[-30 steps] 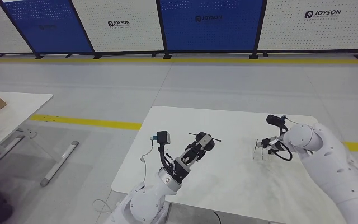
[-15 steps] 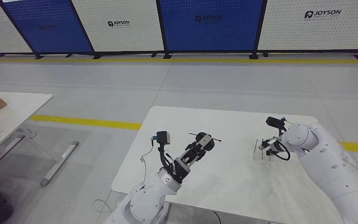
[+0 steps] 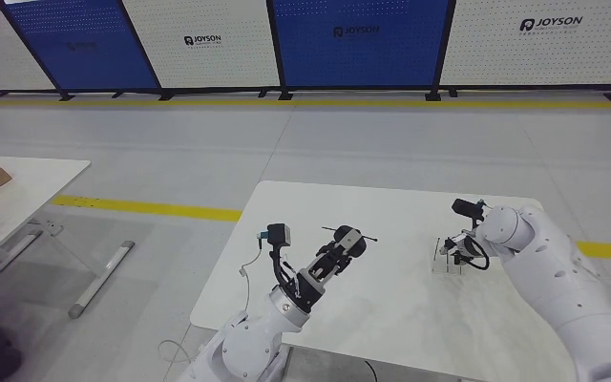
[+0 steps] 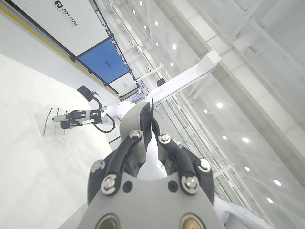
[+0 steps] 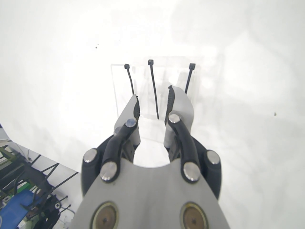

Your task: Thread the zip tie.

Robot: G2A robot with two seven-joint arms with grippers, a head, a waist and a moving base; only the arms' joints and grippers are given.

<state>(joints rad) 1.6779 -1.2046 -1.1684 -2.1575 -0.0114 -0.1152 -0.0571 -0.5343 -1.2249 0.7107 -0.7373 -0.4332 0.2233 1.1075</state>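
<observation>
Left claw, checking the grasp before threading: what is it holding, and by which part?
The left claw is shut on a zip tie, pinching it roughly mid-length; both ends stick out sideways.

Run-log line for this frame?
left gripper: shut on zip tie | right gripper: open, middle tie between jaws, at clear stand

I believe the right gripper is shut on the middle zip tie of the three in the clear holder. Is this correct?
Not quite. The right gripper is open, not shut. In the right wrist view its fingers stand on either side of the middle zip tie of the three in the clear holder, with a gap on each side.
</observation>
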